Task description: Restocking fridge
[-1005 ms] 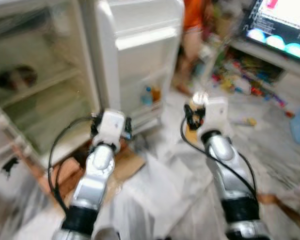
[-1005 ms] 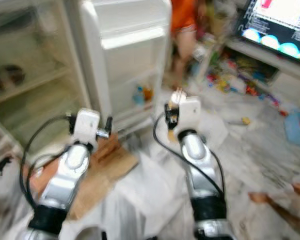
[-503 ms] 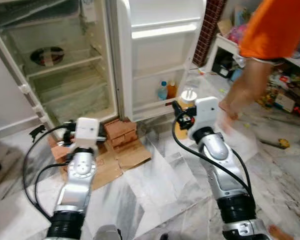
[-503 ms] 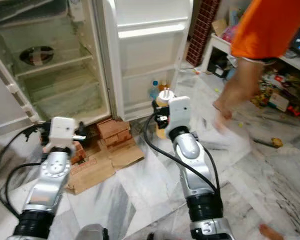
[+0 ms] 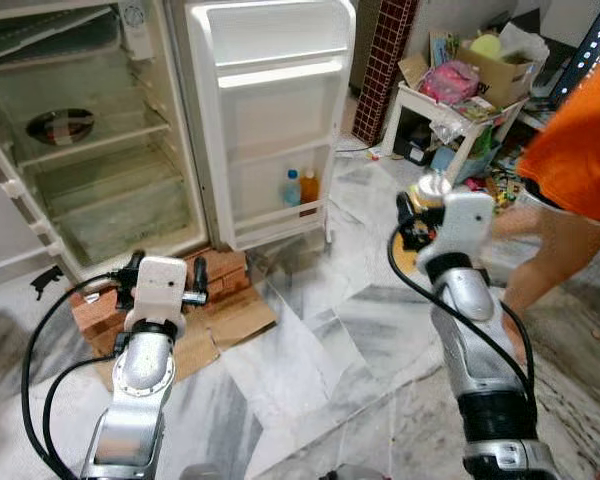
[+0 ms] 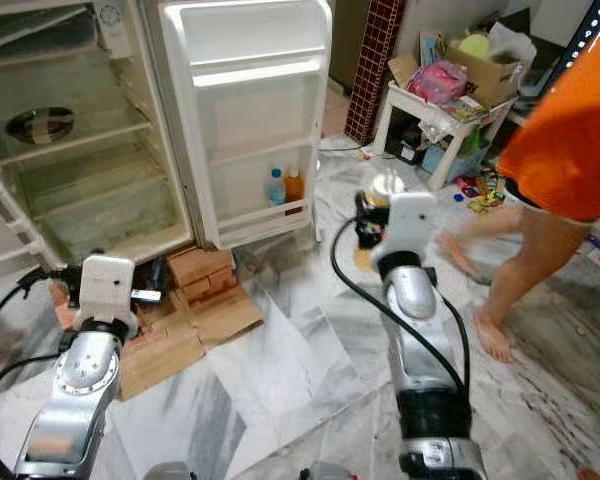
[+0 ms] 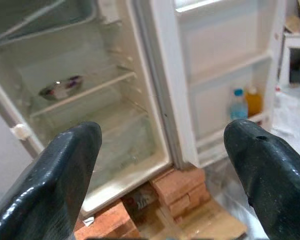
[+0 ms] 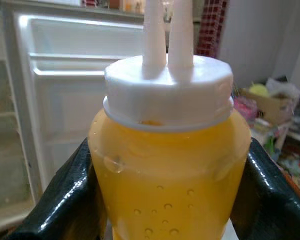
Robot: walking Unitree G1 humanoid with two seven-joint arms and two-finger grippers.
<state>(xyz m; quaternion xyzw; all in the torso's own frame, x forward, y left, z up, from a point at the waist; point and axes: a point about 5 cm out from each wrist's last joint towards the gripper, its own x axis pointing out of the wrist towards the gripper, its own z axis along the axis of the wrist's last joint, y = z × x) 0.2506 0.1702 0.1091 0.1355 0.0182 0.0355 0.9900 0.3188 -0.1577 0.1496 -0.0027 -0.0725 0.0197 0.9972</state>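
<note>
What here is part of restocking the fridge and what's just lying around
For the job: yellow bottle in the right gripper; open fridge; two bottles on the door shelf.

Lying about: bricks, cardboard, box of clutter, bowl.

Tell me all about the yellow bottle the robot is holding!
The yellow squeeze bottle looks like see-through plastic, filled with yellow-orange sauce, with small droplets on its wall. It has a wide white screw cap with two thin white nozzles standing straight up. It sits upright, clamped on both sides between the black fingers of the right pincer, which holds it up above the marble floor, facing the open fridge door.
</note>
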